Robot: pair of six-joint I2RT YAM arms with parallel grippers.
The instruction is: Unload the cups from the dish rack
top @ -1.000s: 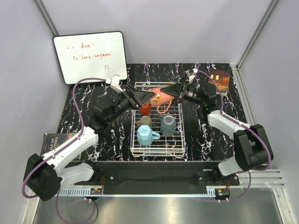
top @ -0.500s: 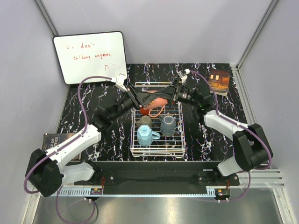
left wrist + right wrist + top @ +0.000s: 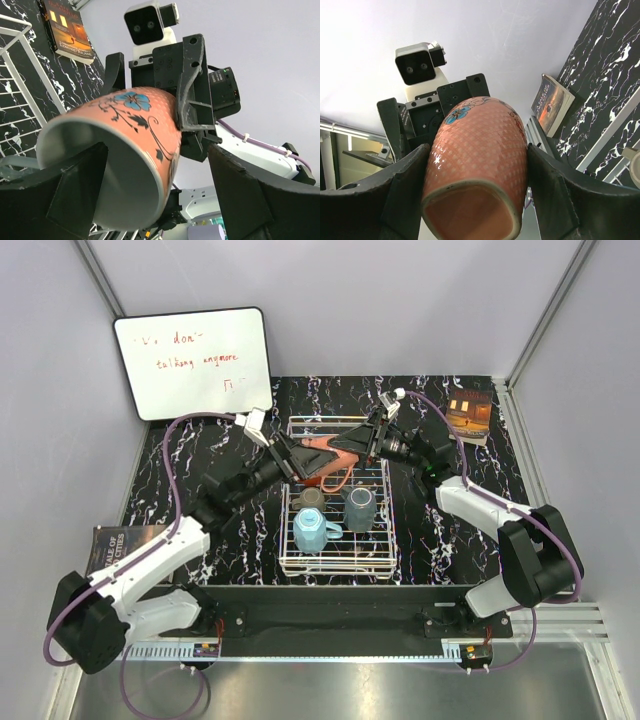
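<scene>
step: salmon-orange mug point(image 3: 475, 150) above dish rack point(image 3: 335, 570), clamped in right pincer point(image 3: 475, 200) | left pincer point(image 3: 150, 195) wide at its mouth | next: grip the rim (handover, I'd guess)

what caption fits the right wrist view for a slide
right pincer gripping a salmon-orange textured ceramic mug with a blue flower, base toward the lens, left arm's white camera behind

Pale grey walls point(image 3: 400, 300) enclose a black, white-veined marble tabletop point(image 3: 420, 530); a whiteboard point(image 3: 190, 360) with red writing leans at the upper left.
</scene>
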